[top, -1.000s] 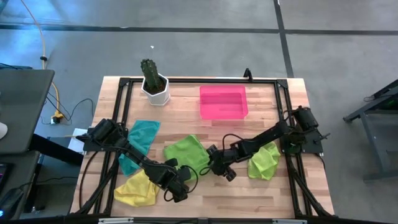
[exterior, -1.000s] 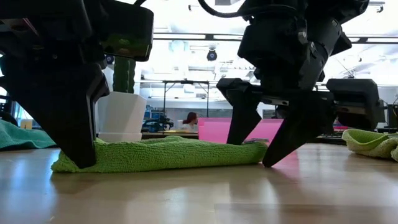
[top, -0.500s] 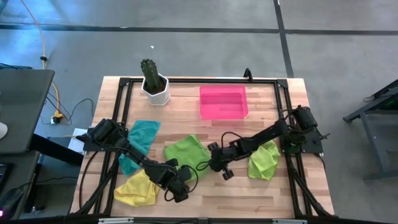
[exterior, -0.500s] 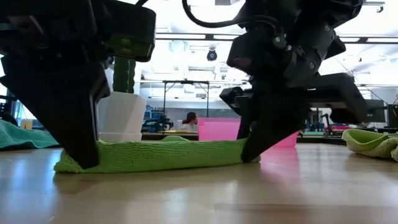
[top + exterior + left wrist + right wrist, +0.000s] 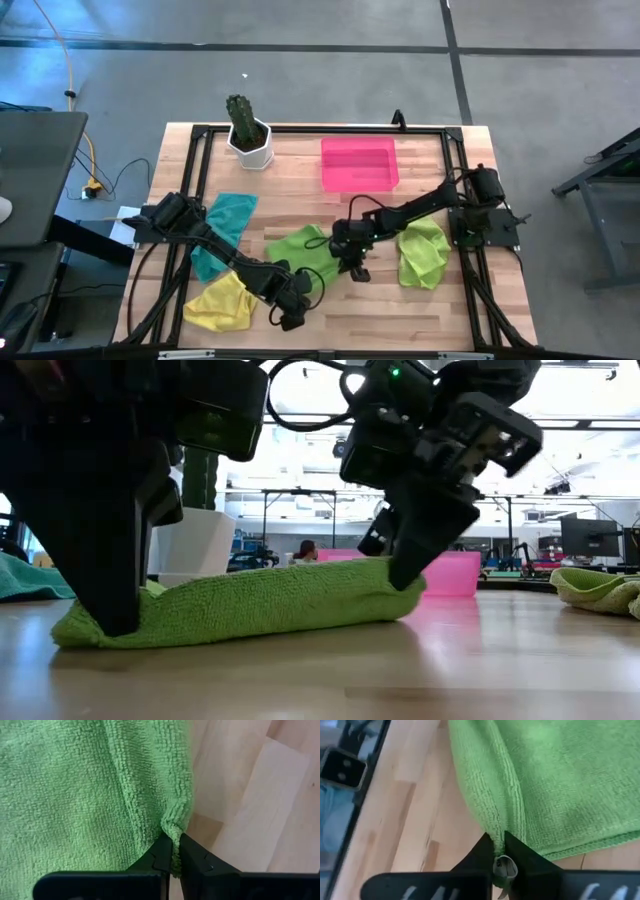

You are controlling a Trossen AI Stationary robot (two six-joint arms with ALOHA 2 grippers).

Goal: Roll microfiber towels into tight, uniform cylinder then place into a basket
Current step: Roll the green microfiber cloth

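Observation:
A lime green towel (image 5: 300,250) lies mid-table, and both grippers are shut on its near edge. My left gripper (image 5: 112,622) has the left end, low at the table. My right gripper (image 5: 402,570) has the right end, raised. The towel (image 5: 260,600) sags between them, its far part on the wood. A teal towel (image 5: 225,225), a yellow towel (image 5: 220,303) and a second lime green towel (image 5: 423,255) lie flat around it. The pink basket (image 5: 359,165) stands at the far side. My left gripper pinches the towel's near left corner (image 5: 173,826) between its two fingers, coming steeply from above. The cloth puckers into a small fold at the fingertips, and this end stays low at the table. My right gripper pinches the towel's near right corner (image 5: 495,836) between its two fingers, slanting down from the table's right side. The hem bunches into a ridge at the fingertips. This end (image 5: 395,575) is lifted off the wood.
A white pot with a cactus (image 5: 248,135) stands at the far left. A black frame (image 5: 330,128) runs around the table's edges. Bare wood lies between the held towel and the basket, and along the near edge.
My right gripper has shut on the towel's near right corner, rolled its wrist and risen a little. The towel's right end has lifted off the table and the cloth has bulged thicker, while the left end stays pinned low.

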